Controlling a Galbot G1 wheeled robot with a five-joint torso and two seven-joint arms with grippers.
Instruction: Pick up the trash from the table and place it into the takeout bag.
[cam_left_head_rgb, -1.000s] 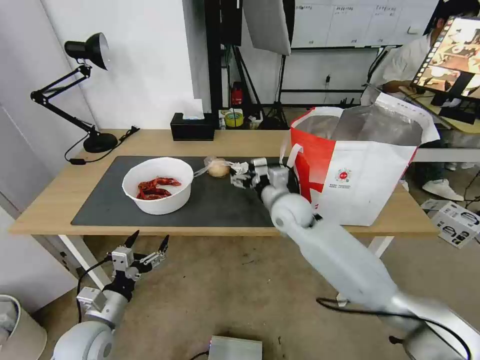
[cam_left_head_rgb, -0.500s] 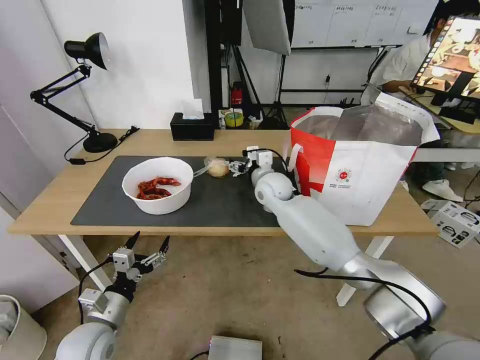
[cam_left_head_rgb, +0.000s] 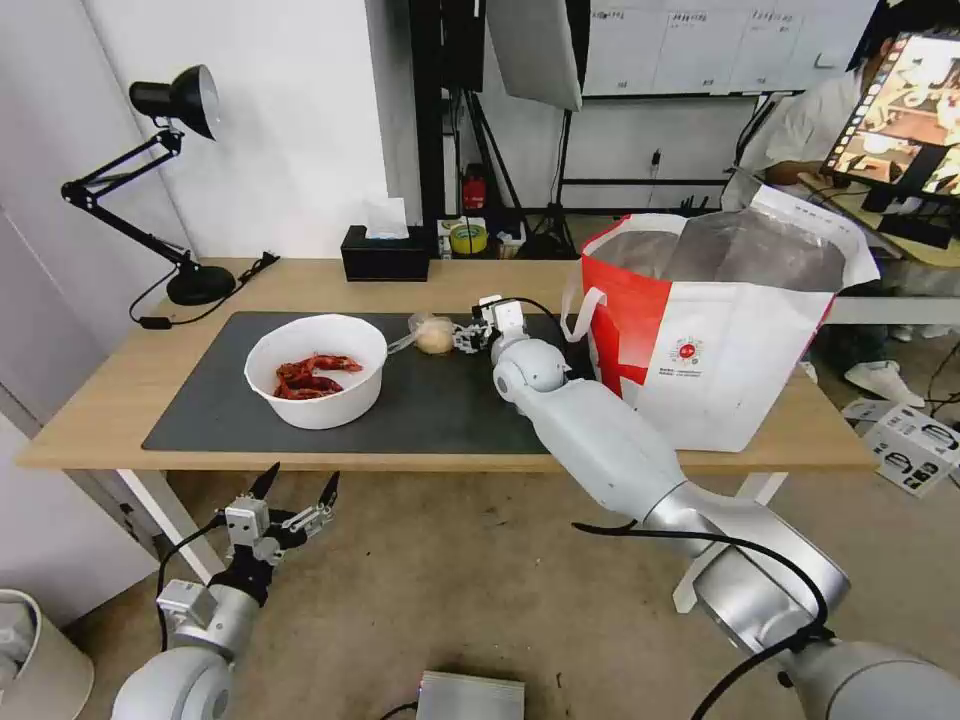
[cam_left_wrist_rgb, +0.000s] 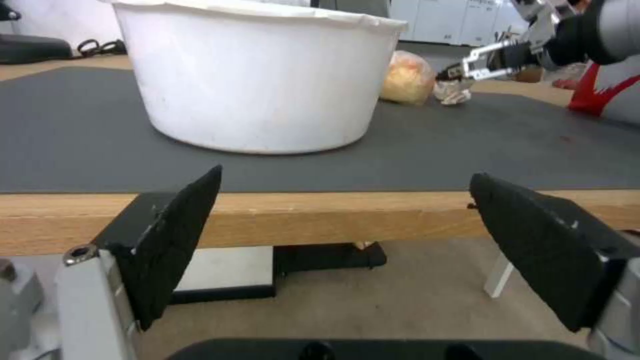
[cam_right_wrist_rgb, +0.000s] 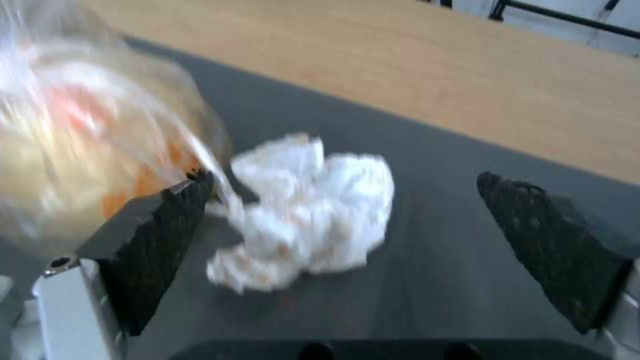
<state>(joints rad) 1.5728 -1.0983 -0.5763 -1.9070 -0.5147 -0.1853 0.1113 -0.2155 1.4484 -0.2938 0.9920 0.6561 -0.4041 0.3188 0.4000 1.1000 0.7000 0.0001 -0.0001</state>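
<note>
- We reach our right pincer (cam_left_head_rgb: 468, 338) over the large dark grey mat (cam_left_head_rgb: 200, 420) on the long light-wood surface (cam_left_head_rgb: 100, 400), and its black padded fingers (cam_right_wrist_rgb: 160, 235) stand spread apart, gripping nothing.
- In the right wrist view the small crumpled white tissue (cam_right_wrist_rgb: 307, 210) lies on the mat between those fingers, nearer to one of them, with mat showing between it and the other.
- The small clear plastic bag around a yellowish lump (cam_left_head_rgb: 433, 337) sits on the mat just beside the tissue, on the side away from the takeout bag; in the right wrist view it presses close against one finger.
- The white round bowl holding red crayfish shells (cam_left_head_rgb: 316, 370) stands on the mat towards our left, apart from the bagged lump.
- The large boxy white-and-red takeout bag with silver foil lining (cam_left_head_rgb: 720, 330) stands upright and open on the right end of the surface, its white loop handle (cam_left_head_rgb: 578, 305) hanging near our right arm.
- Our left pincer (cam_left_head_rgb: 293, 492) hangs below the front edge of the surface, fingers wide open, empty; in its own wrist view it faces the bowl's wall (cam_left_wrist_rgb: 253, 80).
- A black tissue box (cam_left_head_rgb: 385, 258) and a black desk lamp (cam_left_head_rgb: 150, 180) stand near the far edge.
</note>
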